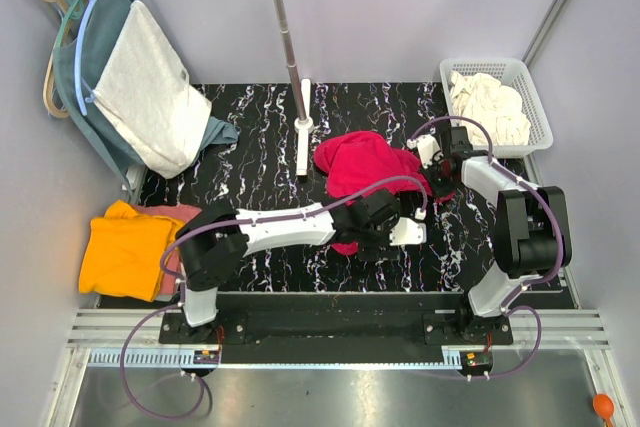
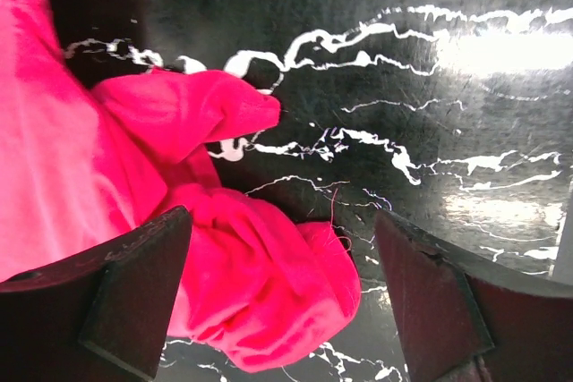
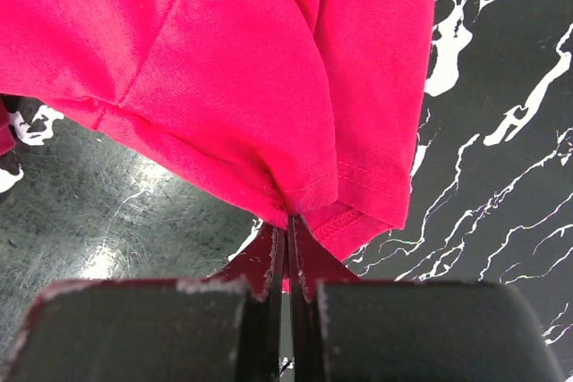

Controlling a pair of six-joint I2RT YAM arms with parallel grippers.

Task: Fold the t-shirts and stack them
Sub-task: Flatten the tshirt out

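Crimson-pink t-shirt (image 1: 362,159): crumpled mid-way across the black marbled table (image 1: 260,117), its near edge hidden under the left arm.
Left gripper (image 2: 282,297): fingers wide apart over a bunched fold, clamping nothing.
Right gripper (image 3: 287,252): fingers pressed together on the shirt's hem.
Orange-yellow t-shirt (image 1: 125,252): at the table's left edge, covering most of the dusty pink t-shirt (image 1: 182,215).
Cream-white t-shirt (image 1: 488,107): heaped in the white basket (image 1: 490,63) at far right, its outline hard to read.

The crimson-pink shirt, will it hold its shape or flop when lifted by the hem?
Probably flops: the crimson-pink shirt lies crumpled in soft folds. Pinched at the hem by the right gripper, it would likely hang and drape.
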